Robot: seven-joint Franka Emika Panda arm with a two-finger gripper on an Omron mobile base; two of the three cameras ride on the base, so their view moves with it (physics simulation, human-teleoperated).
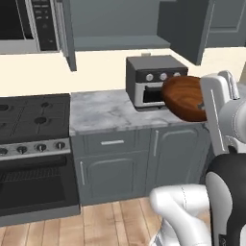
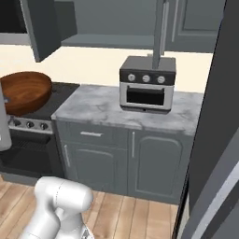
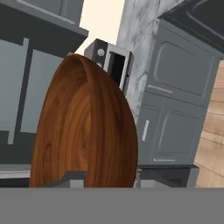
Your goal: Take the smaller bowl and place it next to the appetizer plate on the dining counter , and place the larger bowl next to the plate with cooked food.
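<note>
The smaller bowl, dark reddish-brown with a wood grain, is up in the air in the gripper, whose narrow jaws pinch its rim; in the hand view the rim runs edge-on between the finger tips, one on the inner wall and one on the outer. In the left base view the bowl hangs in front of the toaster oven, above the marbled bench and clear of its top, tilted so that its hollow faces partly sideways. The right base view puts the bowl over the stove side of the scene. No dining counter or appetizer plate is to be seen here, so the step in hand looks like the carry: the base probably has to turn away from these grey cabinets and drive toward the counter. To do it well, the robot should hold the pinch steady, since a rim grip on a glossy bowl can let it pivot or slip when the arm swings. It should keep the bowl high enough to pass the toaster oven and the open upper cabinet door, move smoothly, and level the bowl only once the appetizer plate comes into sight.
</note>
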